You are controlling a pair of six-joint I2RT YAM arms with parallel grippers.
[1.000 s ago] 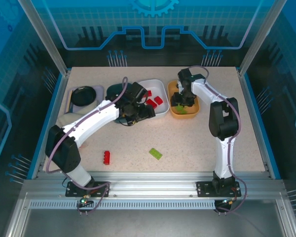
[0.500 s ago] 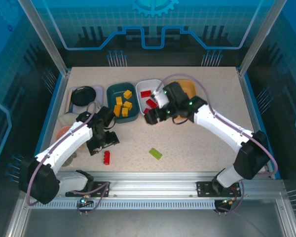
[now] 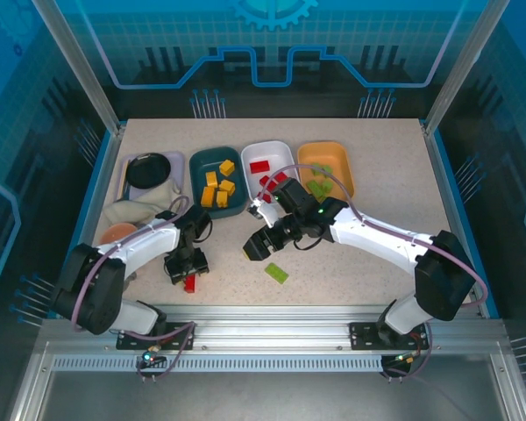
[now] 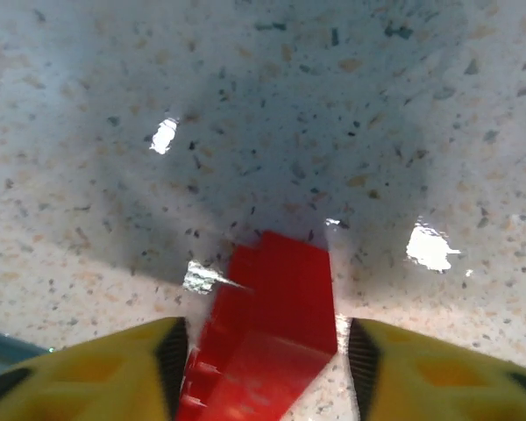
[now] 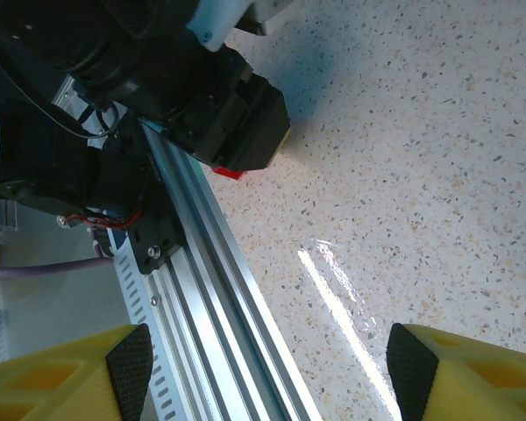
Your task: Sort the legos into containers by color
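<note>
A red lego (image 3: 190,283) lies on the table near the front left, and my left gripper (image 3: 187,270) stands right over it. In the left wrist view the red lego (image 4: 276,324) sits between the yellow fingers (image 4: 114,373). The left pad is against it and a thin strip of table shows at the right pad. My left gripper (image 4: 267,373) is partly closed. My right gripper (image 3: 254,249) hangs open and empty left of a green lego (image 3: 276,273). The right gripper (image 5: 267,368) has nothing between its pads. The teal container (image 3: 199,165) holds yellow legos, the white container (image 3: 285,151) red ones, the orange container (image 3: 333,151) green ones.
A black round dish (image 3: 147,168) stands at the back left, with a pale cloth (image 3: 133,210) and an orange-brown cup (image 3: 117,233) in front of it. The metal rail (image 5: 206,289) runs along the near table edge.
My left arm has come forward from the trays and lowered over the red lego, and its jaws have narrowed. My right arm has swung from the orange container to the table's front centre.
</note>
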